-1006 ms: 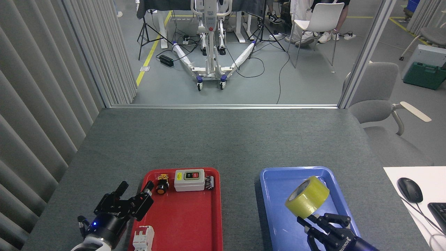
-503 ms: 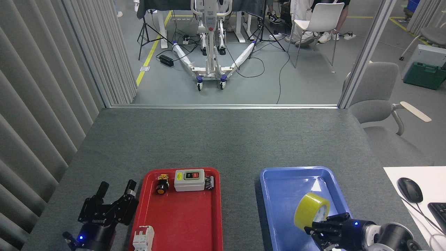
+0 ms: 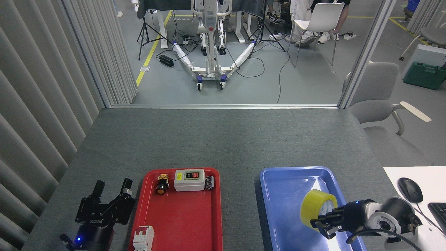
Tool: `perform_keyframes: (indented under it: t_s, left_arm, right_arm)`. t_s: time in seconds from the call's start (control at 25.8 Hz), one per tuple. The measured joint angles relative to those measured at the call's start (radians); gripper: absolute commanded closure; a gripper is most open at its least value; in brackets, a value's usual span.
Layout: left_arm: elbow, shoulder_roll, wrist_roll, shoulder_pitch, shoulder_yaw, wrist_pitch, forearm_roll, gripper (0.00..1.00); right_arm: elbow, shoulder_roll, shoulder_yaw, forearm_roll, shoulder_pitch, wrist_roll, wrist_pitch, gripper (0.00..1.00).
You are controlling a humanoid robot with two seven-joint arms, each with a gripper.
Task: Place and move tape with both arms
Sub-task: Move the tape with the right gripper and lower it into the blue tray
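Our grey table [image 3: 223, 139] fills the mid and near scene; beyond its far edge is open floor w/ a white wheeled stand [image 3: 210, 66], cables, and a white chair [image 3: 320, 21] far right. A grey chair [image 3: 374, 94] sits just off the table's far right corner. Vertical blinds [image 3: 45, 87] run down the left side.

On the table, near centre-left, is a red tray [image 3: 181, 223]. Near centre-right, apart from it, is a blue tray [image 3: 282, 205]. A white desk [image 3: 400, 174] w/ a black mouse [image 3: 409, 189] shows at the near right edge.

Our left arm comes in at the near left; its gripper [image 3: 112, 186] sits over bare table just left of the red tray, fingers pointing far and spread moderately wide, holding nothing. Blue light shows low on its body.

Our right arm comes in from the near right, lying roughly sideways, w/ its gripper [image 3: 322, 225] pointing left over the near right part of the blue tray. Its fingers meet the tape [image 3: 315, 209], which is held tilted in the air over the blue tray, core opening facing right toward the gripper. The fingers clamp the roll; the contact is dark and partly hidden.

In the red tray's far part: a white switch box [image 3: 189, 180], a small black-and-orange button [image 3: 161, 184] just left of it, a small dark part [image 3: 209, 182] just right. At the near edge sits a white breaker [image 3: 143, 237].
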Motion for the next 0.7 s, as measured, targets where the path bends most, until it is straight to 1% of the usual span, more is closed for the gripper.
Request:
perform_keyframes:
  t_s: [0.15,0.27,0.43,0.5,0.54,0.58,0.62,0.66,0.7]
  left_arm:
    - [0.032,-0.001,-0.008,-0.006,-0.001,0.001,0.058,0.0]
    - [0.052,-0.004,-0.01,-0.01,-0.001,0.001,0.092,0.0]
    - [0.062,-0.011,-0.01,-0.011,-0.001,0.0,0.097,0.0]
    - [0.068,-0.013,-0.01,-0.011,-0.001,0.0,0.082,0.0]
    - [0.071,-0.014,-0.01,-0.011,0.0,0.0,0.067,0.0]
    - [0.074,-0.014,-0.01,-0.011,0.0,0.002,0.039,0.0]
    - [0.075,-0.015,-0.01,-0.011,0.001,0.007,0.009,0.0]
    - [0.076,-0.015,-0.009,-0.012,0.001,0.015,-0.027,0.0]
    - [0.076,-0.015,-0.009,-0.013,0.001,0.024,-0.068,0.0]
  right_arm:
    - [0.016,-0.002,0.006,-0.001,-0.016,0.019,0.053,1.0]
    - [0.022,-0.005,0.012,-0.002,-0.023,0.06,0.068,1.0]
    - [0.024,-0.009,0.038,-0.001,-0.032,0.131,0.099,1.0]
    - [0.025,-0.009,0.056,0.0,-0.045,0.145,0.147,1.0]
    - [0.027,-0.008,0.07,0.002,-0.055,0.148,0.176,0.93]
    - [0.032,-0.007,0.082,0.003,-0.067,0.149,0.207,0.8]
    - [0.039,-0.007,0.094,0.006,-0.078,0.151,0.236,0.65]
    - [0.047,-0.006,0.103,0.011,-0.088,0.151,0.261,0.48]
    - [0.057,-0.006,0.109,0.019,-0.095,0.152,0.281,0.29]
